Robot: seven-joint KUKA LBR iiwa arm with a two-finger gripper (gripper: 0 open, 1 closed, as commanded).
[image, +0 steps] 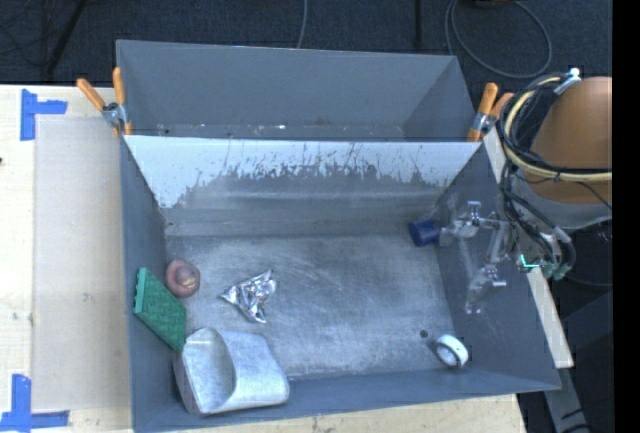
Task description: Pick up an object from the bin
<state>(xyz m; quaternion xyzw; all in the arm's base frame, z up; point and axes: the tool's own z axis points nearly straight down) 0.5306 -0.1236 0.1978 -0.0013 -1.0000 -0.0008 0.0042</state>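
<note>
Reaching in from the right side, the arm has its gripper [478, 259] low against the right-hand wall of the grey metal bin [300, 111], with the orange cover [580, 136] and looped cables of the wrist above the rim.

Claw state: cannot be determined. The metal parts overlap the grey wall, and it is not possible to say whether the claw is apart or together.

Nearest item: a small blue object [425, 233] at the far right of the bin floor, where the floor meets the sloping walls. It lies just beside the upper metal part of the gripper, on its left. Contact between the two cannot be confirmed, and nothing is observed clamped in the claw.

Second nearest: a small white ring [451, 351] on the floor near the front right corner, below the gripper and apart from it.

Remaining contents, all well apart from the gripper on the left half of the floor:
- a piece of crumpled foil [250, 297]
- a pinkish ball [182, 277]
- a green pad [160, 307] against the left wall, just beside the ball
- a grey cup [228, 371] lying on its side in the front left corner
</note>
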